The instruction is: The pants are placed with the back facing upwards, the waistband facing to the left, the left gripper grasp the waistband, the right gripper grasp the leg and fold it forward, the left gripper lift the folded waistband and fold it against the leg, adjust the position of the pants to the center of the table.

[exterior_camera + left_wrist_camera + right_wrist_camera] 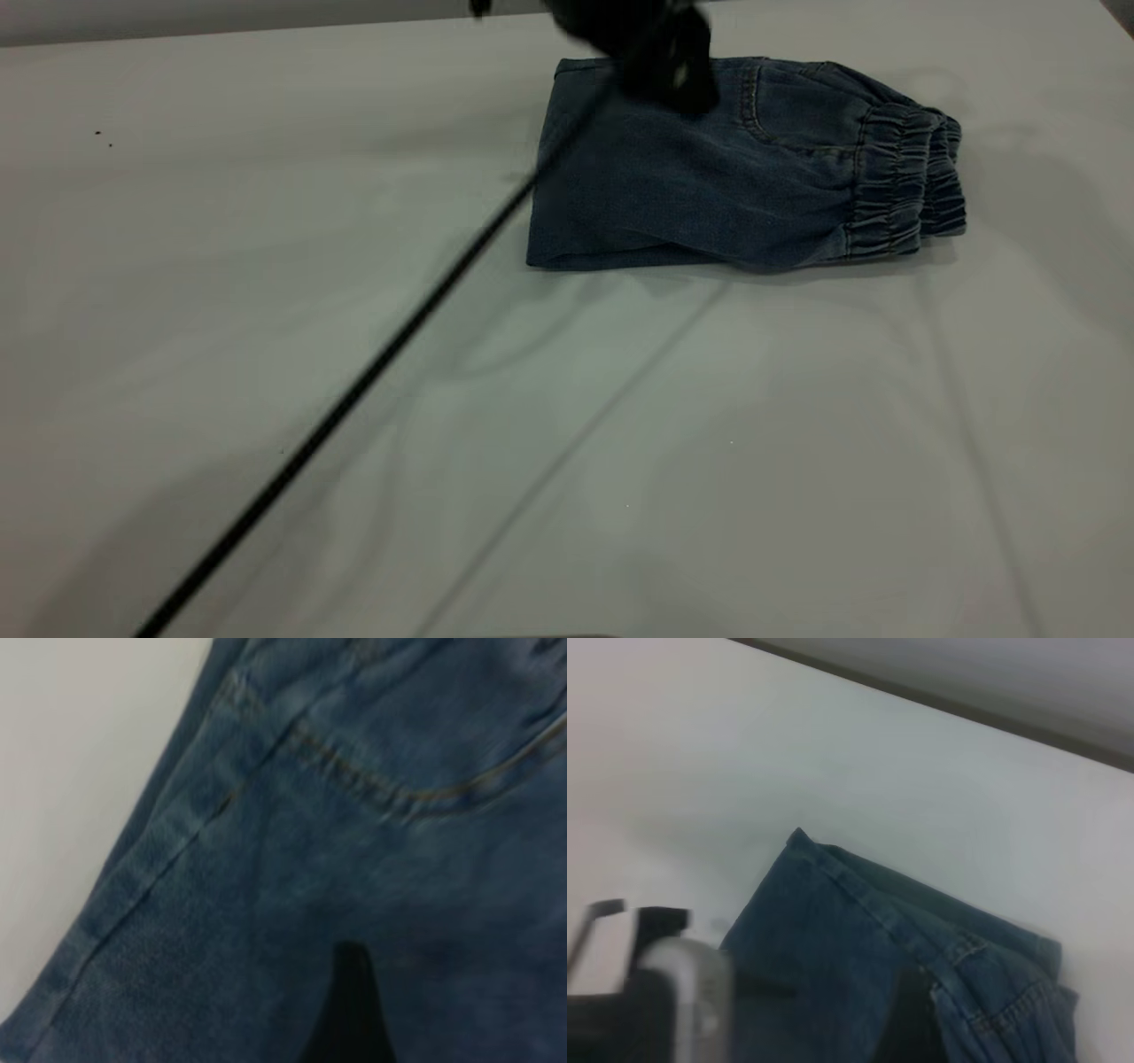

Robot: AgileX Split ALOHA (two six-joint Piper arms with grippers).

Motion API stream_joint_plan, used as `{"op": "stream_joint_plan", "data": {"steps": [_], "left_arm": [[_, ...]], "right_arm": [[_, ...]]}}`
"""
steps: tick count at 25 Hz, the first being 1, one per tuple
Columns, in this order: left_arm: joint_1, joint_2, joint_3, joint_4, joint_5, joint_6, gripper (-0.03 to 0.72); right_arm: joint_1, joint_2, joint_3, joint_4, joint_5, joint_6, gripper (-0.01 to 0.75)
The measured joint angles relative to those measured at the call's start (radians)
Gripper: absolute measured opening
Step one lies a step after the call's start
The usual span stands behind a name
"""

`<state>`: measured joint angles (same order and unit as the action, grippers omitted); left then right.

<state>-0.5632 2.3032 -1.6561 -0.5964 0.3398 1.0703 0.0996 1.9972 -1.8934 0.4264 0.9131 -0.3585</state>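
— Exterior view: pants point(709, 186) folded into a compact block, upper right of centre on the white desk point(221, 266). Elastic waistband point(904, 177) bunched at the block's right end, folded edge at its left.

— And the left end effector point(664, 53)?

— Dark and blurred at top centre, over the upper left part of the denim. Touching or just above: hard to say. Open or closed: cannot tell from here. Thin black cable point(354, 390) slanting from the lower left corner up toward it.

— Anything more from the left wrist view?

— Close on the denim: side seam, curved pocket stitching point(399, 797), a wedge of desk at upper left. Only a dark tip at bottom centre, so still no telling how far open.

— Right end effector point(914, 1023)?

— Missing from the exterior view altogether. Seen only in the right wrist view, as a dark shape at the bottom edge against the denim; opening impossible to judge, and no clear hold on anything. Same view: a corner of the folded pants mid-frame, bare desk beyond, a blurred grey-and-black block point(673, 992) at lower left.
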Motion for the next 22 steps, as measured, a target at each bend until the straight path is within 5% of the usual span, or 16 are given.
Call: {"op": "stream_joint_plan", "data": {"steps": [5, 10, 17, 22], "left_arm": [[-0.012, 0.105, 0.000, -0.026, -0.139, 0.036, 0.542], [-0.013, 0.143, 0.000, -0.091, -0.129, 0.028, 0.542], [0.013, 0.112, -0.007, -0.011, 0.058, -0.116, 0.542], [0.056, 0.096, -0.009, 0.244, 0.245, -0.338, 0.542]], "right_arm": [[0.000, 0.000, 0.000, 0.019, 0.000, 0.000, 0.495], [0.000, 0.000, 0.000, 0.023, 0.008, 0.000, 0.495], [0.000, 0.000, 0.000, 0.025, 0.040, 0.000, 0.495], [0.000, 0.000, 0.000, 0.025, 0.046, 0.000, 0.495]]}}
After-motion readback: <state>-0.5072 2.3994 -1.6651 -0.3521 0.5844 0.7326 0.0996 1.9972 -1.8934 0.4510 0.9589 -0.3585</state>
